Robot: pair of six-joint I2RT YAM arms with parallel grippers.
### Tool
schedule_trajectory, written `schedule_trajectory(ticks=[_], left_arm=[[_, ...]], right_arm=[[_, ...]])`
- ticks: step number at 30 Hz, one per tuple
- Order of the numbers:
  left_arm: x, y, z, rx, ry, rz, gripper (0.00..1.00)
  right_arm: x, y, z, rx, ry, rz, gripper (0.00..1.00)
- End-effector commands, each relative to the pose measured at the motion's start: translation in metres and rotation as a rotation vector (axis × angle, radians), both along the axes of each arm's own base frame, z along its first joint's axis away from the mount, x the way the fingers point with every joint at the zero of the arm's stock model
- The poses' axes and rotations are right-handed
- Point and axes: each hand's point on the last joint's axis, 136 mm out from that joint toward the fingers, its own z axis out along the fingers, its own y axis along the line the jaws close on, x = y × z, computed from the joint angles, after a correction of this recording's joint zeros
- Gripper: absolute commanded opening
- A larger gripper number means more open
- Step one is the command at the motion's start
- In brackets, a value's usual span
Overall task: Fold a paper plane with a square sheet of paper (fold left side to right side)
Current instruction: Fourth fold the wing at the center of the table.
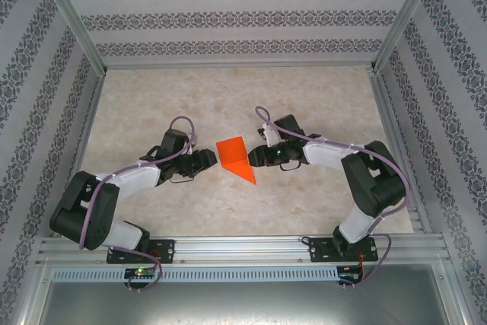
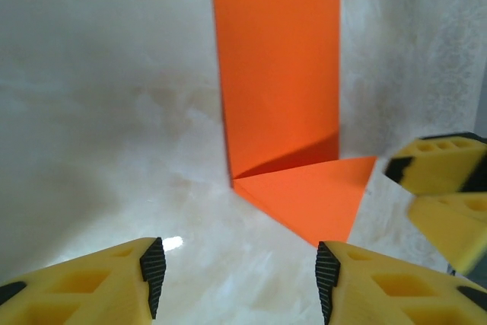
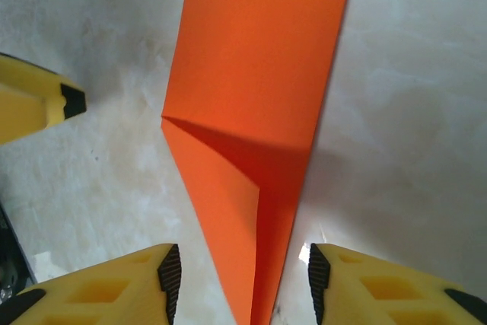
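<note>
The square sheet of paper [image 1: 233,157] is bright orange and lies on the table between my two grippers, folded into a long wedge with a pointed near end. In the left wrist view the paper [image 2: 278,74] stretches away, a triangular flap [image 2: 312,199] folded at its near end. My left gripper [image 2: 240,279] stands open just short of that flap, nothing between its pads. In the right wrist view the paper's [image 3: 259,58] point runs down between the open fingers of my right gripper [image 3: 243,283], and neither pad [image 3: 169,279] touches it. From above, the left gripper [image 1: 211,159] and right gripper [image 1: 255,156] flank the paper.
The pale marbled tabletop [image 1: 304,97] is walled in by patterned panels and aluminium posts [image 1: 72,24]. A metal rail [image 1: 243,247] with both arm bases runs along the near edge. The right gripper's yellow fingers [image 2: 441,173] show at the left wrist view's right edge.
</note>
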Motion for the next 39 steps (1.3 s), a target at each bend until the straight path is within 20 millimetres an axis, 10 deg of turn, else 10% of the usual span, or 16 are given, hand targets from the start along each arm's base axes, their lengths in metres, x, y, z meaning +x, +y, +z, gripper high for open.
schedule_trajectory(ticks=[1, 14, 34, 39], left_arm=[[0.006, -0.013, 0.010, -0.056, -0.016, 0.015, 0.59], [0.009, -0.038, 0.001, -0.043, 0.013, -0.042, 0.60], [0.026, -0.074, -0.004, -0.051, 0.011, -0.091, 0.55], [0.034, -0.079, 0.000, -0.062, 0.000, -0.090, 0.51]], right_arm=[[0.012, 0.015, 0.003, 0.057, -0.032, 0.050, 0.43], [0.016, 0.009, -0.010, 0.047, -0.007, 0.029, 0.01], [0.013, 0.001, -0.011, 0.049, 0.002, 0.022, 0.01], [0.017, -0.007, 0.000, 0.019, -0.060, -0.011, 0.22]])
